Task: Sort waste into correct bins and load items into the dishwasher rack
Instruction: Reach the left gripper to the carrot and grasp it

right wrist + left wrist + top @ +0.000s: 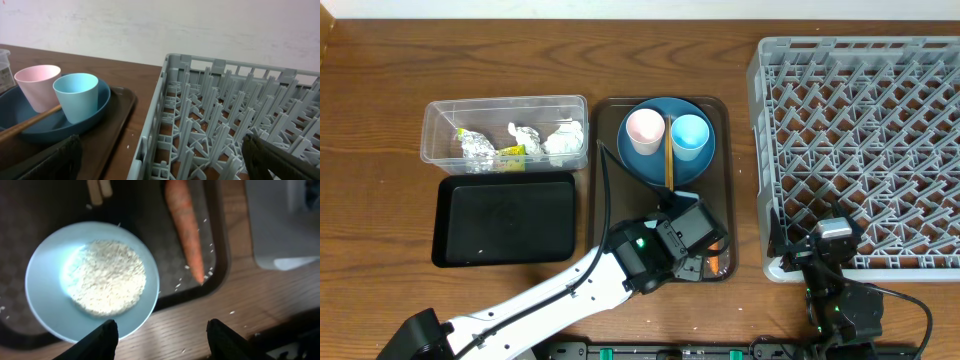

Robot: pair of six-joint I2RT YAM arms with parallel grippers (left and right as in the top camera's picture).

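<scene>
Over brown tray's (220, 245) near edge: left gripper (165, 341) half spread, empty, above bowl (41, 270) of rice (107, 277), carrot (185, 225) beside. Right gripper (160, 161) fully spread, empty, at rack's (210, 100) near corner.

Between bowl (45, 275) and carrot (185, 225) a bare strip of brown tray (162, 235) lies free, its rim close.

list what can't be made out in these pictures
Overhead: the left gripper and its arm cover the bowl of rice and most of the carrot.
Left wrist: chopsticks cut off by the top edge.
Overhead: dishwasher rack runs off the right edge.
Right wrist: right gripper fingers blurred at the bottom corners.
</scene>
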